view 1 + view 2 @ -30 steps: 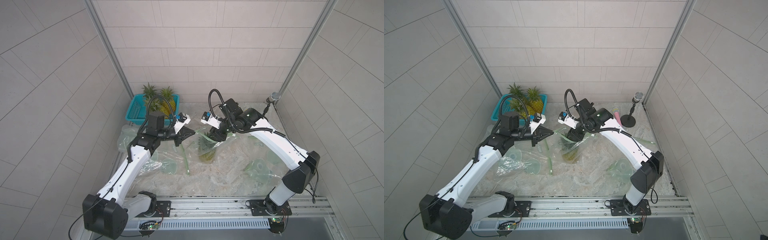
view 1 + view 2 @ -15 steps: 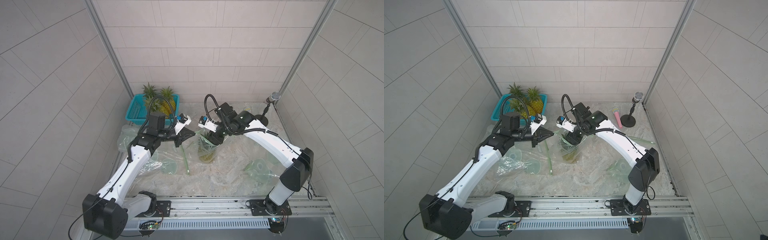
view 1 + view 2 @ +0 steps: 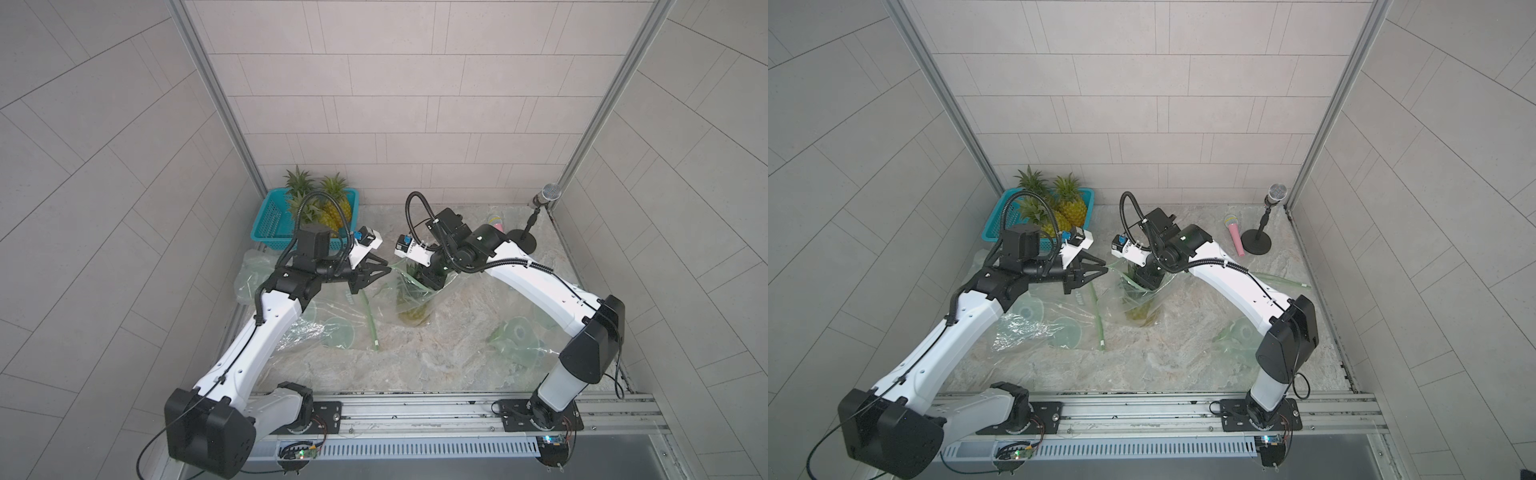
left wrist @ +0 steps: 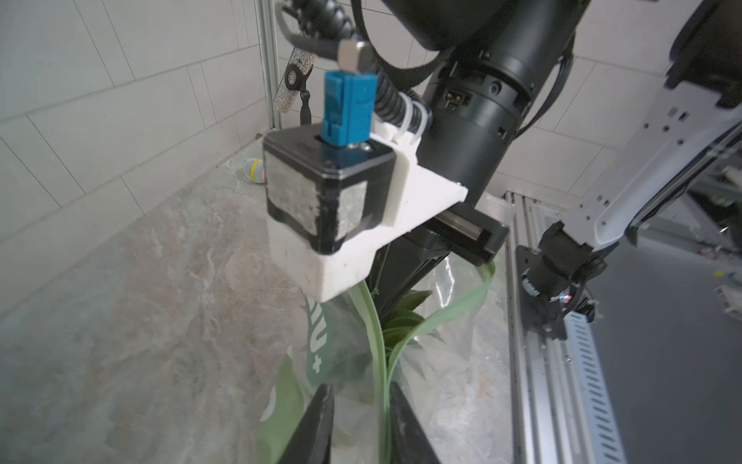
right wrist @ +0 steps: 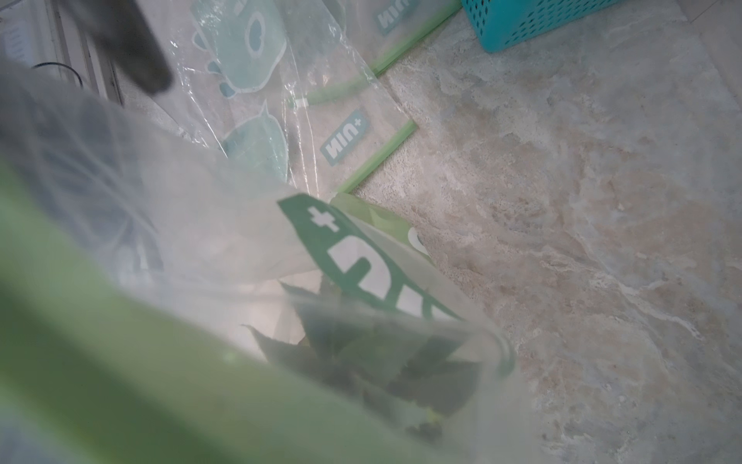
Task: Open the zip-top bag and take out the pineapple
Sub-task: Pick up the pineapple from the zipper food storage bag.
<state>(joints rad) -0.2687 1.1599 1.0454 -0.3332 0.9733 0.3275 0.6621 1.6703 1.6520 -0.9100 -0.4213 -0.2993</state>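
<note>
1. Pineapple stands upright inside a clear zip-top bag on the marble-patterned worktop, out from the teal basket toward the middle. Its yellow body shows through the plastic in both top views, and its crown points up into the bag's mouth.
2. That mouth is parted, and the green zip strip loops around the crown leaves.
3. Right gripper reaches down into the mouth on the side of the bag away from the basket. Its fingers are hidden among plastic and leaves, so I cannot tell whether they are closed or have hold of the crown.
4. Left gripper lies roughly level between the basket and the bag, at the bag's rim. Its jaws stand partly apart. In the left wrist view the zip strip runs between the fingers, and nothing looks pinched.
5. More pineapples stand in the basket.
6. Empty printed bags lie flat just in front of the basket, under the left arm. Another empty bag lies well apart from it.
7. A pink microphone and a microphone on a stand are far from the basket, along the same back wall.
</note>
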